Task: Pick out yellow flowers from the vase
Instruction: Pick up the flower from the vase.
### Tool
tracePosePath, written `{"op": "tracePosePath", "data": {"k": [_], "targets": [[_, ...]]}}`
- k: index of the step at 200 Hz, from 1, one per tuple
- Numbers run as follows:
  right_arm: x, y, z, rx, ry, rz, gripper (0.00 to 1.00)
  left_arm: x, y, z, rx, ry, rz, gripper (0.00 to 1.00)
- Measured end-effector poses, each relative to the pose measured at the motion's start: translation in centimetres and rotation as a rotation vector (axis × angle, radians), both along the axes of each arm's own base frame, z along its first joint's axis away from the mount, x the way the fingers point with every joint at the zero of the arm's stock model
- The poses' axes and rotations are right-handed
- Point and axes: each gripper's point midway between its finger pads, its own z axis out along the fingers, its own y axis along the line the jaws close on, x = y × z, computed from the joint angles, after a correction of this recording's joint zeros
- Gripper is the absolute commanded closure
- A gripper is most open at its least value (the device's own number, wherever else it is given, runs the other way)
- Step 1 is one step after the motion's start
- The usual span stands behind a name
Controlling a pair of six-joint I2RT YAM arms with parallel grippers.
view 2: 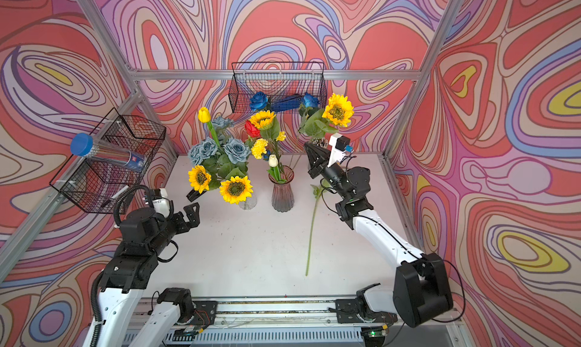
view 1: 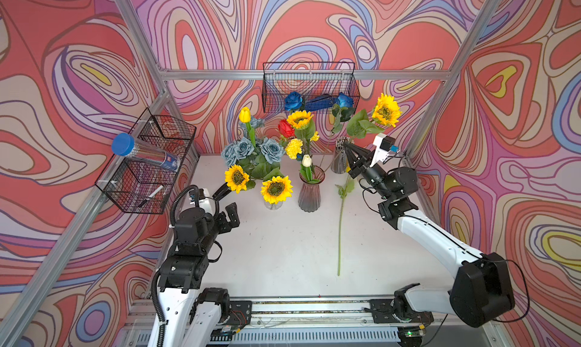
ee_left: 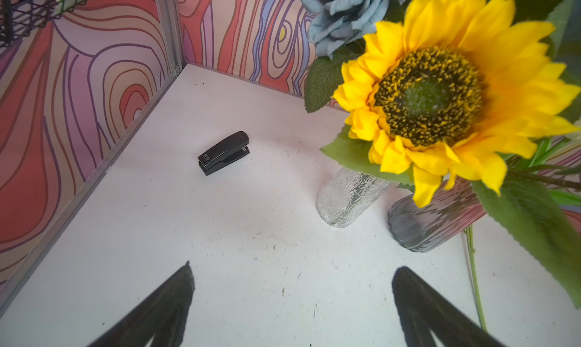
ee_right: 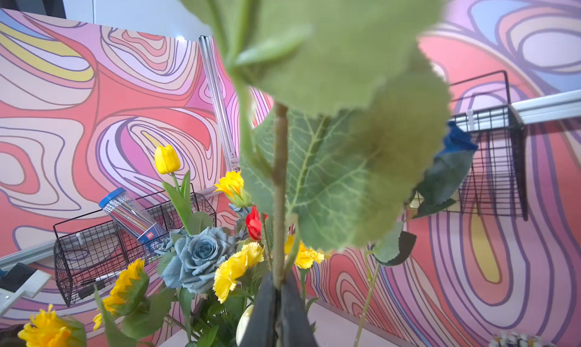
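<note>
Now, in both top views the right gripper (view 1: pixel 345 145) pinches a sunflower (view 1: pixel 386 110) aloft at one o'clock. Several yellow flowers (view 1: pixel 276 189) stand in the vases (view 1: pixel 309 193) at twelve, so most picking lies ahead. Left wrist: left gripper (ee_left: pixel 292 267) agape, empty. Right wrist: jaws clamped on its stem (ee_right: pixel 279 204).

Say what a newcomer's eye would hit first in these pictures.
The swirling red, pink and purple walls wrap the whole cell. Next comes the big sunflower held high at the back right, its stem pinched in the shut right hand, then the grey-blue roses and low sunflowers bunched in the middle.
</note>
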Motion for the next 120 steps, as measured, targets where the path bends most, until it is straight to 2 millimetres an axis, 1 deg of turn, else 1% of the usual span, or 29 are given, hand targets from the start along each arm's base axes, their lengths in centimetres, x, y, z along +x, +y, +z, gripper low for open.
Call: {"op": "tracePosePath", "data": {"k": [33, 57, 77, 98, 120], "targets": [[-3.4, -0.9, 3.9, -0.029, -0.07, -0.008, 1.0, 0.0, 0.0, 0.0, 0.0, 0.0, 0.0, 0.0], [-6.2, -1.7, 7.0, -0.051, -0.125, -0.019, 1.0, 0.0, 0.0, 0.0, 0.0, 0.001, 0.0, 0.0], [-8.3, -2.4, 8.5, -0.067, -0.147, -0.031, 1.0, 0.0, 0.0, 0.0, 0.0, 0.001, 0.0, 0.0], [-9.4, -3.2, 9.5, -0.083, -0.125, -0.061, 1.0, 0.0, 0.0, -0.1, 0.0, 0.003, 0.0, 0.0], [-9.1, -4.3, 9.9, -0.094, -0.051, -0.127, 1.0, 0.1, 0.0, -0.1, 0.0, 0.006, 0.0, 0.0]]}}
